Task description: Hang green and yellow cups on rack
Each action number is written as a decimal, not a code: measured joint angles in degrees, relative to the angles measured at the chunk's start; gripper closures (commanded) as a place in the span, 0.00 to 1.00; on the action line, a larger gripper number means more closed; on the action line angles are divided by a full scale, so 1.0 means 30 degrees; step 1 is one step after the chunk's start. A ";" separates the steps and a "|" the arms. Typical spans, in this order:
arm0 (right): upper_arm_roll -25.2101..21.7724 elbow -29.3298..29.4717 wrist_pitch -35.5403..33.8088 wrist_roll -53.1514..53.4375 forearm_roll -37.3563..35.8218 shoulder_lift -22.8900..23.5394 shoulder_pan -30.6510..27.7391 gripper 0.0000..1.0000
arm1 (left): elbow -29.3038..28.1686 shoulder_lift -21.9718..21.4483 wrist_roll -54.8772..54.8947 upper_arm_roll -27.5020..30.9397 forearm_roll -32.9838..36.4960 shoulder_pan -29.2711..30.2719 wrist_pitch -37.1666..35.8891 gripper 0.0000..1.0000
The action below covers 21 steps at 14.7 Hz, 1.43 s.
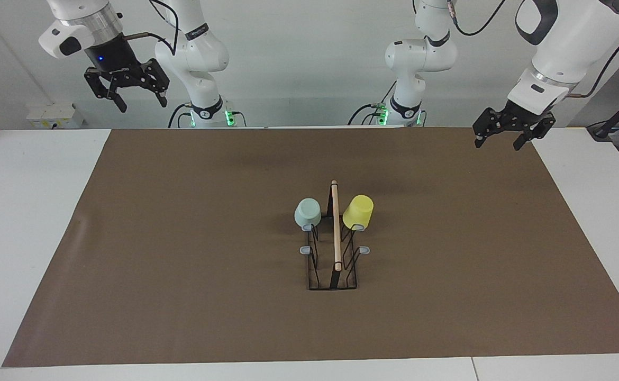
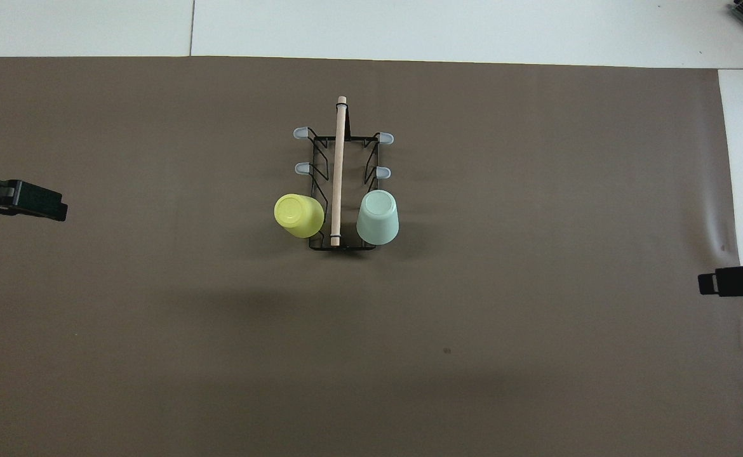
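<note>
Rack: black wire rack (image 1: 333, 264) with a rectangular base, a light wooden rod handle (image 1: 335, 225) along its top and grey-tipped prongs; stands near the middle of the brown mat, its long axis running from the robots' end toward the other end.
Green cup: pale mint green tapered plastic cup (image 1: 308, 212), handleless; hangs upside down on a prong at the rack's end nearest the robots, on the side toward the right arm's end of the bench, base tilted up and outward.
Yellow cup: bright lemon yellow tapered plastic cup (image 1: 358, 211) of like size; hangs upside down on the matching prong across the rod, on the side toward the left arm's end of the bench.
Free prongs: four grey tips (image 2: 300, 132) bare, two per side, farther from the robots than the cups.
Mat: brown sheet (image 1: 182, 254) covering most of the white bench (image 1: 29, 211).
Left pincer (image 1: 501, 140): spread, holding nothing; hangs over the mat's side at the left arm's end, well apart from the rack.
Right pincer (image 1: 138, 103): spread, holding nothing; raised high at the right arm's end, above the mat's side edge, well apart from the rack.
</note>
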 measured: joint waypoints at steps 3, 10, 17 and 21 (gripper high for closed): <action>-0.0017 0.0300 0.0729 -0.0029 -0.0001 0.1204 0.0000 0.00 | 0.0000 0.0000 0.0000 0.0000 0.0000 0.0000 0.0000 0.00; 0.0008 0.2691 0.0484 -0.0034 -0.0293 0.4243 0.0087 0.00 | 0.0000 0.0000 0.0000 0.0001 0.0000 0.0000 0.0000 0.00; -0.0216 0.2489 0.0253 -0.0029 -0.0675 0.4321 0.0483 0.00 | 0.0000 0.0000 0.0000 0.0001 0.0001 0.0002 0.0000 0.00; -0.0756 0.2532 0.0372 -0.0030 -0.1967 0.4322 0.1235 0.00 | 0.0000 0.0000 0.0000 0.0001 0.0001 0.0003 0.0000 0.00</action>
